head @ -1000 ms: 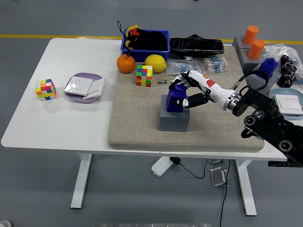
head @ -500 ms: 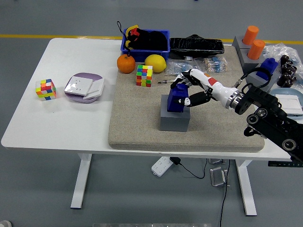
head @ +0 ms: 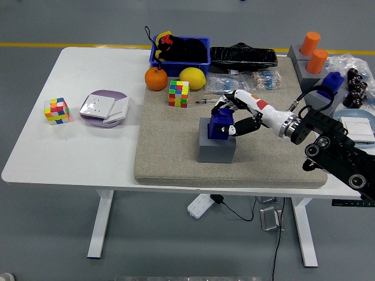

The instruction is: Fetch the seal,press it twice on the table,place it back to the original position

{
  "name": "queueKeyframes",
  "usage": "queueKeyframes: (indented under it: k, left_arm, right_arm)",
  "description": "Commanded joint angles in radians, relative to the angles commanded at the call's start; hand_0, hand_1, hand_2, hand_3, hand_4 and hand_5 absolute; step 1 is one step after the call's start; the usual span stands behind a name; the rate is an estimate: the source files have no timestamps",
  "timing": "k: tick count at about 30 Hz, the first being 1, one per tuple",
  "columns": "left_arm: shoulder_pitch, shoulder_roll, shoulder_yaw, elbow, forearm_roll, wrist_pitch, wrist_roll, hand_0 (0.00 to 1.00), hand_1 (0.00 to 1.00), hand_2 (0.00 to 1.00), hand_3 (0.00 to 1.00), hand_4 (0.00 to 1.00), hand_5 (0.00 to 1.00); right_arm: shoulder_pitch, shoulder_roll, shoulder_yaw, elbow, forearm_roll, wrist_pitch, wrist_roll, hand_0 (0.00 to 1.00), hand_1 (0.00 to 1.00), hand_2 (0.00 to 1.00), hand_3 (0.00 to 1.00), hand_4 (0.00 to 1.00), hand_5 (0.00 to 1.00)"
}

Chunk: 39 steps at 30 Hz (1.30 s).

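Seal (head: 221,125), blue, sits no higher in its grey holder block (head: 217,148) than it did a second ago; the right hand (head: 233,116) has barely moved. No lift-out is under way. The hand's fingers are curled around the seal, thumb low on its right face and the others over the top. No left hand shows.

Containers: the grey block holds the seal's lower end, though how much remains inside I cannot tell. A blue bin (head: 202,57) at the far edge of the beige mat (head: 170,158) holds dark, red and yellow items. A second grey block (head: 306,72) at far right carries two orange cylinders (head: 314,51).
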Motion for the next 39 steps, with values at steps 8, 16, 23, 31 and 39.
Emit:
queueKeyframes:
  k: [8,16,23,31,39]
  left_arm:
    - [-0.002,-0.001,-0.005,-0.001,0.005,0.0,-0.001,0.794,0.742,0.737,0.762,0.63,0.445]
    - [-0.003,-0.002,-0.004,0.0,0.004,0.0,-0.001,0.794,0.743,0.738,0.762,0.63,0.444]
    - [-0.001,-0.004,-0.008,0.001,0.005,-0.001,-0.001,0.794,0.743,0.738,0.761,0.63,0.444]
    - [-0.002,-0.005,-0.008,0.001,0.004,-0.001,-0.001,0.794,0.744,0.738,0.761,0.63,0.444]
    - [-0.002,-0.005,-0.008,0.002,0.003,-0.001,-0.001,0.794,0.744,0.738,0.761,0.63,0.443]
  right_arm:
    - [0.001,0.009,-0.002,-0.007,-0.001,-0.003,0.005,0.438,0.341,0.369,0.34,0.692,0.002]
    - [0.001,0.013,-0.003,-0.005,0.003,-0.003,0.013,0.583,0.566,0.579,0.597,0.897,0.002]
    - [0.002,0.014,-0.001,-0.005,-0.002,0.004,0.015,0.759,0.75,0.753,0.795,0.998,0.002]
    - [0.003,0.016,0.001,-0.006,-0.012,-0.003,0.016,0.802,0.796,0.799,0.832,0.998,0.002]
    - [-0.001,0.013,0.019,0.001,-0.023,0.0,0.01,0.855,0.854,0.852,0.869,0.998,0.062]
